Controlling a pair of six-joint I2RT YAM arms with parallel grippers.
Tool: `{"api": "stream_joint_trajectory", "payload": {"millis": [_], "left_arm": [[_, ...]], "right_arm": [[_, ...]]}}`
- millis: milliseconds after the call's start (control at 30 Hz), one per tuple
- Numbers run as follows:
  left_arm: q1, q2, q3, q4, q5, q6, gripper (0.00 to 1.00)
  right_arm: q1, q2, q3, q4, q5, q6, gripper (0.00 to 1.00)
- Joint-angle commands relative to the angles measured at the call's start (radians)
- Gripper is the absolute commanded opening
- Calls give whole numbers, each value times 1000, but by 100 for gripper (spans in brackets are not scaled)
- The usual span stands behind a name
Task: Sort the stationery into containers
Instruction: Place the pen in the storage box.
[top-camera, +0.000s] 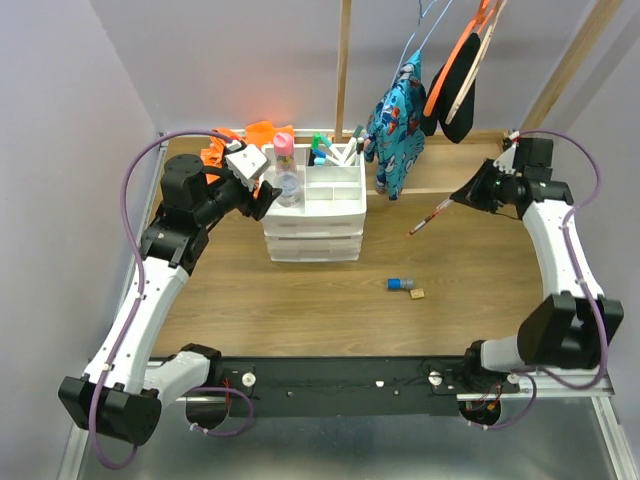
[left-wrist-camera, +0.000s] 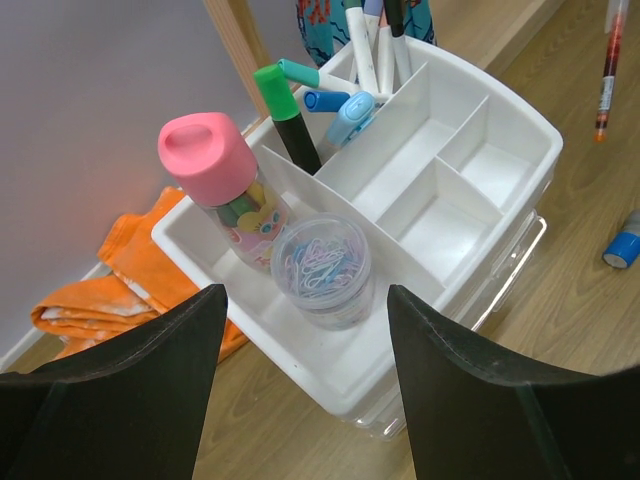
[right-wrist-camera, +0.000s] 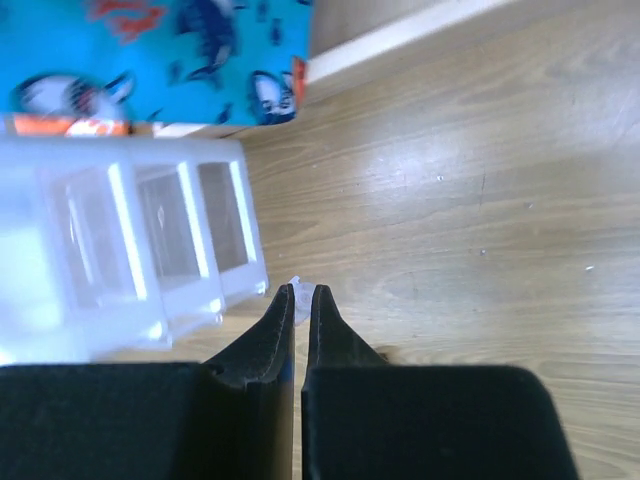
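The white drawer unit (top-camera: 315, 215) stands at the table's middle back. Its top tray (left-wrist-camera: 440, 215) holds a clear round jar (left-wrist-camera: 322, 268) of paper clips, a pink-capped bottle (left-wrist-camera: 220, 185), a green-black highlighter (left-wrist-camera: 285, 115) and several markers (left-wrist-camera: 375, 45). My left gripper (top-camera: 270, 195) hangs open just off the tray's left end, and in the left wrist view the left gripper (left-wrist-camera: 305, 335) has the jar beyond its tips and nothing between them. My right gripper (top-camera: 465, 195) is shut on a thin red pen (top-camera: 430, 215) held above the table right of the unit. In the right wrist view only the pen's pale tip (right-wrist-camera: 300, 287) shows past the right gripper (right-wrist-camera: 299, 292).
A blue highlighter (top-camera: 400, 284) and a tan block (top-camera: 416, 294) lie on the wood in front of the unit. An orange cloth (top-camera: 225, 145) is bunched at the back left. A blue patterned cloth (top-camera: 398, 125) hangs just right of the unit, next to a wooden post (top-camera: 343, 70).
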Motion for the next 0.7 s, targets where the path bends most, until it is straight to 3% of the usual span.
{"api": "stream_joint_trajectory", "payload": {"millis": [0, 167, 300, 500, 667], "left_arm": [[-8, -33, -9, 16, 45, -9, 74], [-11, -25, 16, 14, 40, -1, 74], [-11, -19, 31, 14, 35, 7, 74], [-11, -22, 37, 5, 28, 17, 74], [-11, -25, 48, -19, 9, 42, 74]], "right_arm": [[-4, -174, -16, -28, -61, -204, 1], [-4, -371, 51, -54, -173, -393, 1], [-4, -442, 134, -69, -337, -486, 1], [-2, -429, 208, 24, -429, -469, 1], [22, -302, 330, 174, -417, -374, 1]]}}
